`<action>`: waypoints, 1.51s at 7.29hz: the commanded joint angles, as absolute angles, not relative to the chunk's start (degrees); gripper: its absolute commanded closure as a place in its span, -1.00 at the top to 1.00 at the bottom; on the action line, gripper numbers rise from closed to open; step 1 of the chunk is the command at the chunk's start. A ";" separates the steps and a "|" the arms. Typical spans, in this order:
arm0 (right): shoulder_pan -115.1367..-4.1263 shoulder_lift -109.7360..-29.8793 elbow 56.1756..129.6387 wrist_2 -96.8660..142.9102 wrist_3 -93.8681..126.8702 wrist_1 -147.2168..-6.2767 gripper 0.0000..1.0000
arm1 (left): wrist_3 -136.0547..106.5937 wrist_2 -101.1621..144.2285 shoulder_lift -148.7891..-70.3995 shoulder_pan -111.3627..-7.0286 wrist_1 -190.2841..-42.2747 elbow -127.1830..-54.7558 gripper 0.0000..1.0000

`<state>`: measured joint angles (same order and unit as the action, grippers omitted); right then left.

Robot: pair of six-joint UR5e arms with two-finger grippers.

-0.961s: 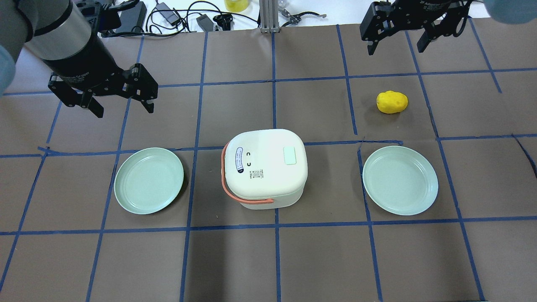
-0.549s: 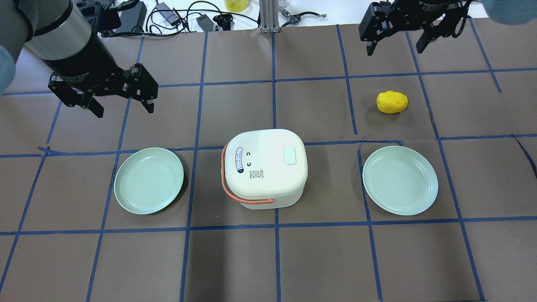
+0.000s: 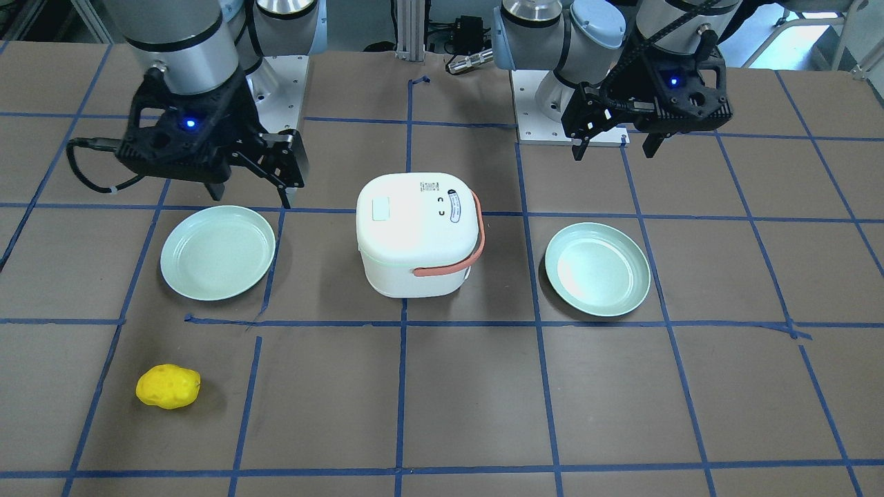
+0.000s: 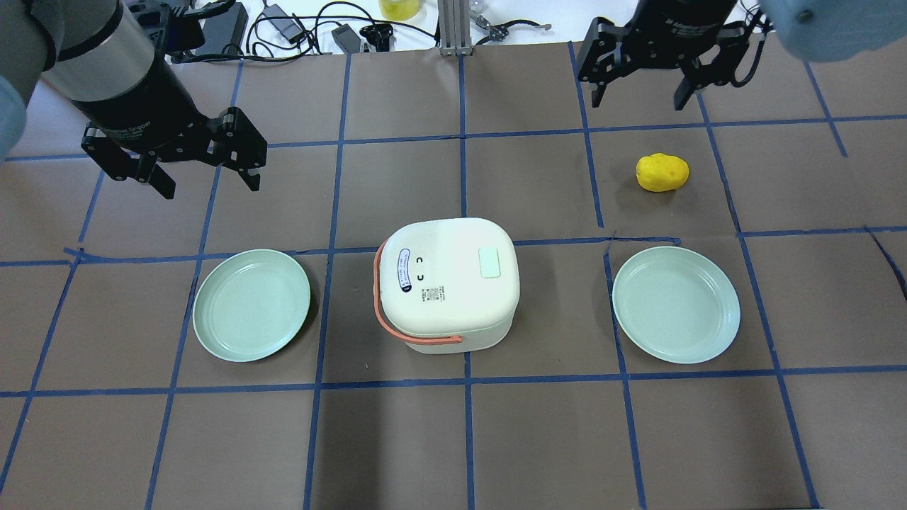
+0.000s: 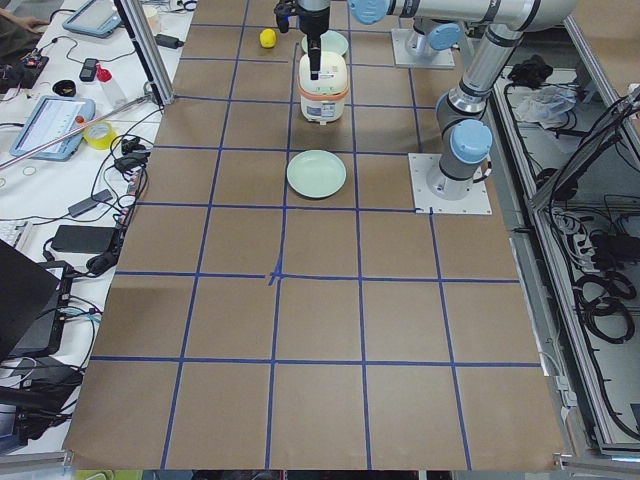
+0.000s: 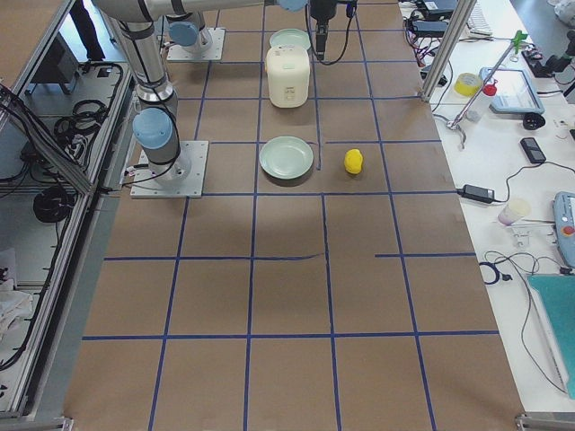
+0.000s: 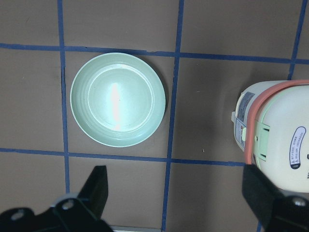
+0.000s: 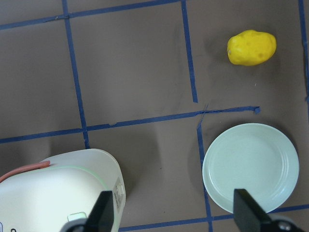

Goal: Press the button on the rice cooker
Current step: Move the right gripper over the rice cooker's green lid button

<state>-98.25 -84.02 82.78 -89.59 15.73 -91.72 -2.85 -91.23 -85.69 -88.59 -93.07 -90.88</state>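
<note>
On the brown table [image 4: 538, 439], overhead shows the rice cooker [image 4: 439, 312] button [image 4: 490, 263], left wrist its side; both jaws gape empty.

My arms [image 3: 186, 41] are brushed silver tubes with pale blue caps [image 3: 597, 27] on the joints. Each ends in a matt black claw with two blunt fingers. My left claw [image 4: 210, 185] and right claw [image 4: 640, 100] carry small white lettering, and a blue light [image 3: 190, 124] glows on each wrist mount. A black cable [image 3: 81, 174] loops off my right wrist. Screws dot my grey base plates [image 3: 542, 130]
</note>
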 commanded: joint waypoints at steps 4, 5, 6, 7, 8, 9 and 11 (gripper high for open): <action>-106.43 -83.67 86.83 -89.30 23.73 -91.84 -0.50 | -2.81 -91.23 -85.69 -88.59 -93.08 -90.88 1.00; -106.96 -83.67 87.36 -89.12 23.73 -91.93 -0.73 | -2.81 -91.23 -85.69 -88.59 -93.08 -90.88 1.00; -108.18 -83.58 88.15 -89.12 23.82 -91.93 -0.83 | -2.81 -91.23 -85.69 -88.59 -93.08 -90.88 1.00; -109.32 -83.50 89.72 -89.30 25.38 -92.11 -0.96 | -2.81 -91.23 -85.69 -88.59 -93.08 -90.88 1.00; -109.77 -83.50 90.61 -89.30 25.57 -92.20 -1.00 | -2.81 -91.23 -85.69 -88.59 -93.08 -90.88 1.00; -110.04 -83.32 90.88 -89.12 25.58 -92.20 -1.00 | -2.81 -91.23 -85.69 -88.59 -93.08 -90.88 1.00; -111.70 -82.54 91.49 -89.21 25.58 -92.55 -1.00 | -2.90 -91.23 -85.69 -88.59 -93.08 -90.88 1.00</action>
